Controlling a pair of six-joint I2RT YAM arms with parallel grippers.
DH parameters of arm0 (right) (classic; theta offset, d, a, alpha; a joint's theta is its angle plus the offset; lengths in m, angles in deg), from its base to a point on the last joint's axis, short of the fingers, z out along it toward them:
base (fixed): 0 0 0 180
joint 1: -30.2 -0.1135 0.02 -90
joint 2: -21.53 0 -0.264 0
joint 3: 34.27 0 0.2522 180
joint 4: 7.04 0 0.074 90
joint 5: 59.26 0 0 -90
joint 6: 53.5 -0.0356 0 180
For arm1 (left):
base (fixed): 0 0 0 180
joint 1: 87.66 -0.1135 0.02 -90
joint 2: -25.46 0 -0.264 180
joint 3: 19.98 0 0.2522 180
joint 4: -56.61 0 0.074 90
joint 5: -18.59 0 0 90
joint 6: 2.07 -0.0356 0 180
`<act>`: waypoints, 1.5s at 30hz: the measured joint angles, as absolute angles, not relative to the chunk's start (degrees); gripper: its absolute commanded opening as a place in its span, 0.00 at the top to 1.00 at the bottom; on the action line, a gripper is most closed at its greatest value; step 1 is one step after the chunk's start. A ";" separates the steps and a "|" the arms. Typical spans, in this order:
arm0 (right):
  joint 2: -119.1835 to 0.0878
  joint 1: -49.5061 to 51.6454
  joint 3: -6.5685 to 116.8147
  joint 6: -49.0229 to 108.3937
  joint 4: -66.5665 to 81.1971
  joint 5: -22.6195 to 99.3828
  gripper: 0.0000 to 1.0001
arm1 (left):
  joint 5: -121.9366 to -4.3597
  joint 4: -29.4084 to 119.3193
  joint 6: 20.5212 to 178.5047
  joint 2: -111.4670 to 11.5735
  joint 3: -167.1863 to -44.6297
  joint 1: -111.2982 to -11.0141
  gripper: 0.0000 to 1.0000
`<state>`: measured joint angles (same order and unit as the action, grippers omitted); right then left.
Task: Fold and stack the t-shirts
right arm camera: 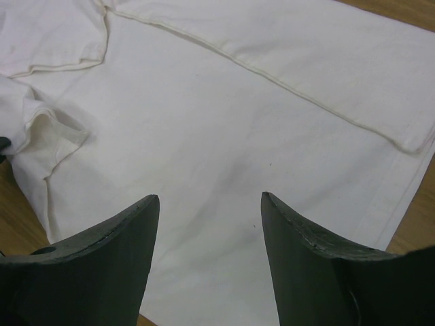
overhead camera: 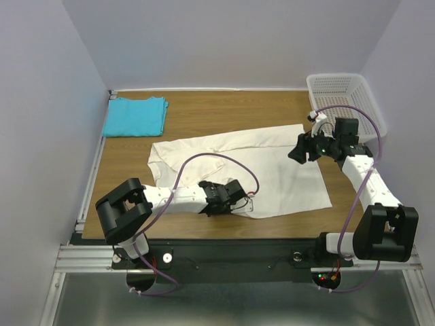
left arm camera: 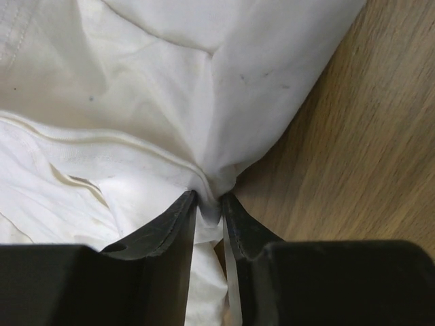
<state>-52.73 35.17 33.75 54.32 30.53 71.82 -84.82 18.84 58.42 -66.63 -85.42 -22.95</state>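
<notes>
Left wrist view: the left gripper [left arm camera: 209, 200] has its fingers [left arm camera: 170, 231] clenched on a gathered pinch of the cream-white t-shirt [left arm camera: 170, 95], with bare table [left arm camera: 353, 156] at 3 o'clock. Right wrist view: the right gripper [right arm camera: 209, 197] hangs over flat cloth, jaws released and holding nothing. Top external view: the cream-white t-shirt lies spread at table centre. The left gripper grips its 6 o'clock edge and the right gripper hovers near its 3 o'clock edge. The turquoise t-shirt [overhead camera: 136, 115] lies at 11 o'clock, apparently folded, and the mesh basket [overhead camera: 360, 102] sits at 1 o'clock. Judged step: an early fold of the cream-white t-shirt. Next, you will likely lower the right gripper onto the cloth edge, grasp it, then lift both grips evenly to avoid bunching.
</notes>
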 measured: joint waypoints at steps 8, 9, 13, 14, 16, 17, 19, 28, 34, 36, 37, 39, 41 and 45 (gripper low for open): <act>-52.73 35.50 33.75 54.30 30.53 72.30 0.33 | -84.45 18.27 58.68 -65.00 -85.73 -22.97 0.67; -52.73 35.50 33.75 54.30 30.55 72.37 0.33 | -84.32 18.25 58.68 -64.54 -85.73 -22.97 0.66; -52.73 35.50 33.75 54.30 30.55 72.56 0.33 | -83.24 18.25 58.85 -63.25 -85.73 -22.97 0.63; -52.73 35.50 33.75 54.30 30.53 72.61 0.33 | -83.03 18.25 58.87 -63.09 -85.73 -22.97 0.64; -52.73 35.50 33.75 54.30 30.53 72.65 0.33 | -82.68 18.27 58.90 -63.05 -85.73 -23.01 0.67; -52.73 35.50 33.75 54.30 30.55 72.67 0.33 | -82.57 18.27 58.92 -63.05 -85.73 -23.01 0.69; -52.73 35.54 33.75 54.30 30.53 72.78 0.33 | -82.44 18.32 59.03 -63.05 -85.73 -23.06 0.73; -52.73 35.82 33.75 54.32 30.58 72.98 0.32 | -82.85 18.71 59.71 -63.05 -85.73 -23.91 1.00; -52.75 35.87 34.47 58.96 34.31 72.30 0.16 | -83.92 18.89 60.60 -62.24 -85.73 -24.28 1.00; -53.03 35.85 35.85 62.61 38.03 71.23 0.16 | -84.12 18.67 60.99 -60.51 -85.73 -24.43 1.00; -53.43 35.87 37.14 67.44 41.33 69.96 0.16 | -84.27 18.51 61.28 -58.55 -85.70 -24.46 1.00; -54.04 35.87 38.69 72.53 44.85 68.41 0.18 | -84.45 18.60 61.72 -54.39 -85.70 -24.72 1.00; -54.58 35.87 39.69 80.03 49.81 66.07 0.20 | -84.47 18.54 62.09 -50.42 -85.68 -24.89 1.00; -54.21 35.85 36.94 98.15 59.30 58.97 0.23 | -84.53 18.73 62.55 -42.40 -85.42 -25.57 1.00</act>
